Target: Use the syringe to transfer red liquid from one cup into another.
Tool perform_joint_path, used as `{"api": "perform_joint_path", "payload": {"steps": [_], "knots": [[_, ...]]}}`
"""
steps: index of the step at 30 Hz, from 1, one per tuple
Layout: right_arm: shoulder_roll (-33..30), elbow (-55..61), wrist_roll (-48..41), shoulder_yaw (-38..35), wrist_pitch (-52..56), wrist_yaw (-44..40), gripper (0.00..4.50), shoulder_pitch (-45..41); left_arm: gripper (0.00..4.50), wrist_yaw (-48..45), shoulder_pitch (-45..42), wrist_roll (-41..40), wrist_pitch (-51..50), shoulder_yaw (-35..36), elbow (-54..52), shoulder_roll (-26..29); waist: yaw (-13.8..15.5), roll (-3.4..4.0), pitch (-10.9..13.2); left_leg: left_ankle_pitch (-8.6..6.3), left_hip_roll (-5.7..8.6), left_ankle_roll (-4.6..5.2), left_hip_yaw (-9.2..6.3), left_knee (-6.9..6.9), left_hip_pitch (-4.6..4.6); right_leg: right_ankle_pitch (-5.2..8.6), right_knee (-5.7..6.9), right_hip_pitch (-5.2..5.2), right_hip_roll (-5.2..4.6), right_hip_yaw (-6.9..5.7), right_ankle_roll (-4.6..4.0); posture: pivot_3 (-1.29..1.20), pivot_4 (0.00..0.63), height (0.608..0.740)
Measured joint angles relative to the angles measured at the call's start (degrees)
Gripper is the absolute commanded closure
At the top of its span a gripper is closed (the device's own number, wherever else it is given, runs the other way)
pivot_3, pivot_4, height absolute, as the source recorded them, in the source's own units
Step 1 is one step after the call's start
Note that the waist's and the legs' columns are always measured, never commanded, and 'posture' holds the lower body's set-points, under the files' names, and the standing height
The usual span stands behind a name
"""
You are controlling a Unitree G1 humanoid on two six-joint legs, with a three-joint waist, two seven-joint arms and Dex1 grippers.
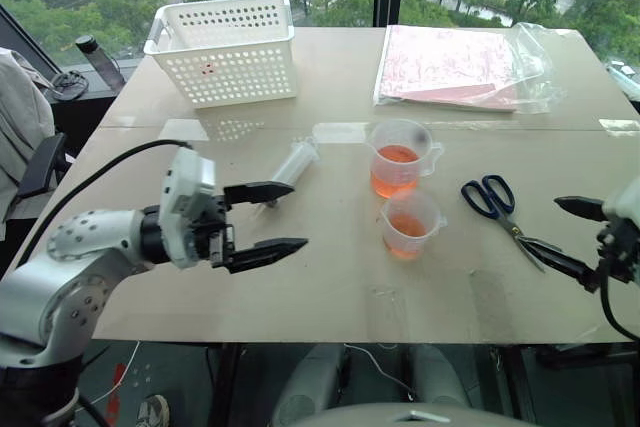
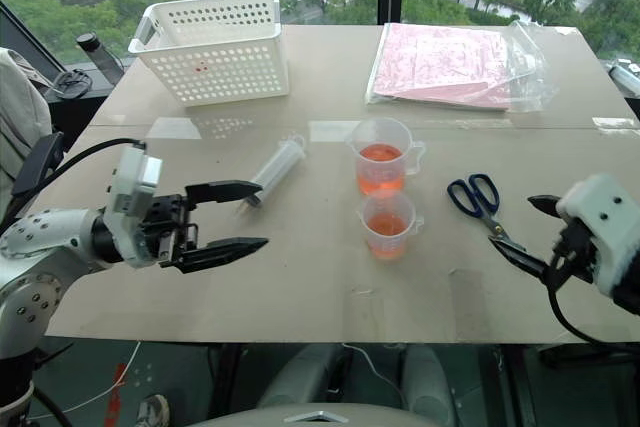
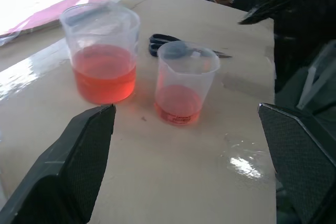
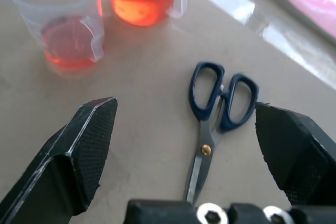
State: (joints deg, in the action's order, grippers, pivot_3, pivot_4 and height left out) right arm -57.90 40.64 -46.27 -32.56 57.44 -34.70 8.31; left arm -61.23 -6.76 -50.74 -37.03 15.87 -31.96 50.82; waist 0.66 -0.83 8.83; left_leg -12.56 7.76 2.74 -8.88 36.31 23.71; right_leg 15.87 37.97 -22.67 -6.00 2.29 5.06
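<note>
The syringe (image 1: 290,167) is lying flat on the counter (image 1: 330,287), just beyond the left gripper (image 1: 270,217), on its far side and a touch to the right. Its long axis is running diagonally, nozzle end toward the near left, plunger end toward the far right. The left gripper is hanging released and empty, its jaws spread wide and pointing right, so the left arm is plainly the nearer one; my judgement is that it needs to swing toward the far side to straddle the barrel. The right gripper (image 2: 540,232) is also hanging wide and empty at the right edge, well apart from the syringe, with blue-handled scissors (image 1: 500,209) lying between it and the cups.

The taller cup (image 1: 398,157) is standing right of the syringe, the shorter cup (image 1: 408,224) just nearer, both holding red liquid (image 3: 105,77). The left wrist view is looking past the syringe at both cups, showing the liquid levels.
</note>
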Motion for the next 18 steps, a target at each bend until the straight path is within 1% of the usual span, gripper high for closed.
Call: {"api": "perform_joint_path", "payload": {"steps": [1,2,4,5,6,10,12,17,18], "knots": [[-0.22,-0.95,-0.66,1.85,2.27,1.35,0.0,-2.6,0.08,0.05,-0.77,-0.31,-0.14,-0.71,-0.4,-0.03,0.07,0.0,0.0,0.0,0.0,0.0,0.01,0.0,0.01,0.0,0.0,-0.01,0.0,0.01,0.0,0.0,0.15,0.74],[-0.2,-3.14,-0.97,6.0,6.36,3.85,0.0,-7.69,0.08,0.15,-2.01,-0.65,-0.32,-1.52,-0.67,-0.11,0.01,-0.03,0.02,0.02,0.0,-0.03,0.01,0.0,0.01,0.0,0.0,-0.01,0.0,0.01,0.0,0.0,0.15,0.74],[0.57,-7.29,-0.44,11.71,11.66,7.6,0.0,-14.76,0.08,0.44,-4.37,-0.91,-0.43,-3.15,-1.0,-0.28,0.04,-0.05,0.04,0.09,0.0,-0.14,0.01,0.0,0.04,0.0,-0.01,-0.03,0.0,0.02,0.0,0.0,0.15,0.74],[2.08,-11.68,1.49,17.14,15.16,10.43,0.0,-20.43,0.08,1.25,-6.18,-1.25,-0.68,-3.94,-1.13,-0.83,0.03,-0.07,0.05,0.13,0.0,-0.2,0.01,0.0,0.05,0.0,-0.01,-0.04,0.0,0.02,0.0,0.0,0.15,0.74],[2.38,-12.79,1.98,18.43,16.0,11.1,0.0,-21.42,0.08,1.48,-6.67,-1.27,-0.73,-4.25,-1.22,-0.92,0.08,-0.07,0.06,0.13,0.0,-0.21,0.01,0.0,0.09,0.0,-0.01,-0.06,0.0,0.02,0.0,0.0,0.15,0.74],[7.17,-20.53,3.63,22.92,23.28,14.24,0.0,-30.3,0.08,2.55,-7.56,-1.34,-1.3,-5.24,-1.27,-1.36,0.07,-0.04,0.1,0.13,0.01,-0.21,0.03,-0.06,0.12,-0.01,0.0,-0.14,0.01,0.03,0.01,0.0,0.15,0.74],[7.55,-22.72,5.05,24.62,24.89,14.79,0.0,-32.15,0.08,3.49,-7.7,-1.89,-1.4,-5.18,-1.27,-1.72,0.14,-0.04,0.1,0.12,0.01,-0.21,0.0,-0.09,0.13,-0.01,-0.03,-0.15,0.0,0.02,0.01,0.0,0.15,0.74],[7.57,-25.97,7.69,28.18,25.01,14.3,0.0,-32.21,0.08,4.51,-6.95,-2.43,-1.4,-5.07,-1.48,-1.69,0.01,-0.03,0.09,0.12,0.01,-0.2,0.07,-0.07,0.11,-0.01,0.0,-0.16,0.01,0.02,0.01,0.0,0.15,0.74],[7.52,-26.06,8.09,28.24,24.77,13.91,0.51,-32.13,0.0,4.75,-6.36,-2.43,-1.41,-5.07,-1.64,-1.69,-0.12,-0.03,0.09,0.12,0.01,-0.2,0.12,-0.07,0.08,-0.01,0.02,-0.16,0.02,0.03,0.01,0.0,0.15,0.74]]}}
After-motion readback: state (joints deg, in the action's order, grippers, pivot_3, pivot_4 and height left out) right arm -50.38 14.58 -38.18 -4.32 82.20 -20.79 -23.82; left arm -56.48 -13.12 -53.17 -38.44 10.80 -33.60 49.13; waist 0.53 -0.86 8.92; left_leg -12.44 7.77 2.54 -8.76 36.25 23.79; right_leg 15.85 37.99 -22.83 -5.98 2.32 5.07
